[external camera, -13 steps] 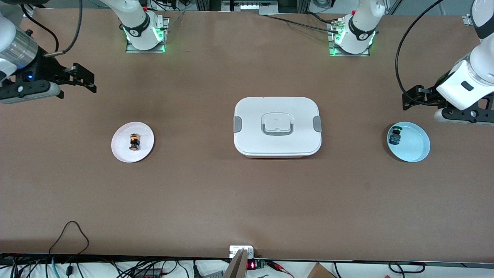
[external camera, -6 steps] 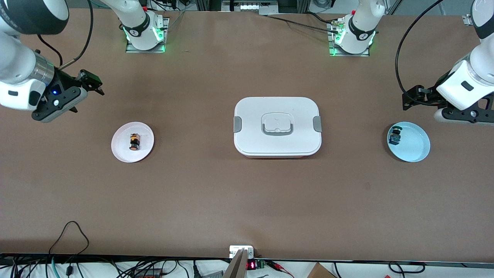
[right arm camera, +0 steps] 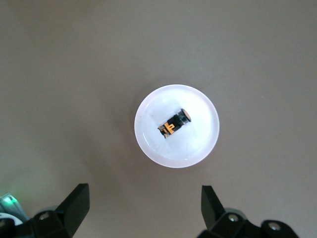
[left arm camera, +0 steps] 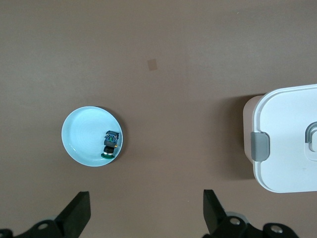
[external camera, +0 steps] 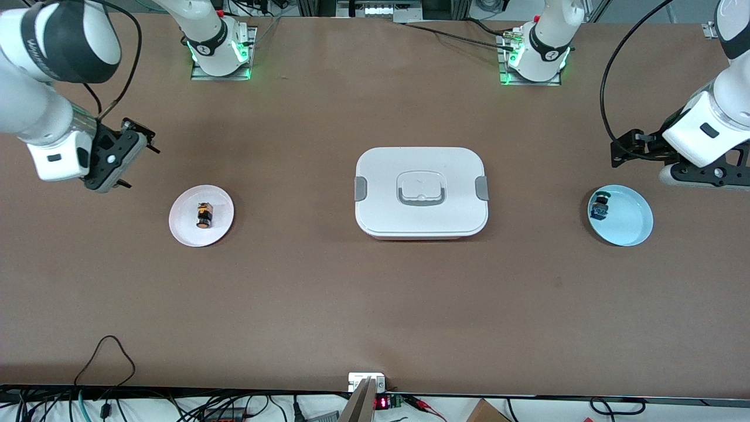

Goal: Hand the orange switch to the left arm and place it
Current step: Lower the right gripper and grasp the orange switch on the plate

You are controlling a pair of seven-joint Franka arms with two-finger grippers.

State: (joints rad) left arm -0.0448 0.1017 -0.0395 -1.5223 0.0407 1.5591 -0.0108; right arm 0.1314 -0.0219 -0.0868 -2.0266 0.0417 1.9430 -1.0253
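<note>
The orange switch [external camera: 203, 215] lies on its side on a small white plate [external camera: 186, 232] toward the right arm's end of the table; the right wrist view shows the orange switch [right arm camera: 174, 124] on that plate [right arm camera: 198, 146]. My right gripper [external camera: 133, 159] hangs open over bare table just beside the plate, its jaws [right arm camera: 143, 198] wide with nothing between them. The white box [external camera: 387, 170] stands shut at mid-table. My left gripper [external camera: 626, 151] waits open and empty [left arm camera: 146, 201] over bare table beside a light-blue plate [external camera: 631, 227].
A blue-green and black switch [external camera: 600, 205] lies on the light-blue plate [left arm camera: 84, 134]. The box's grey-latched end [left arm camera: 287, 144] shows in the left wrist view. Cables trail along the table edge nearest the front camera [external camera: 108, 351].
The right arm has swung in from the table's end and lowered and turned its gripper, closer to the white plate. The left arm, the switch and the box have not moved.
</note>
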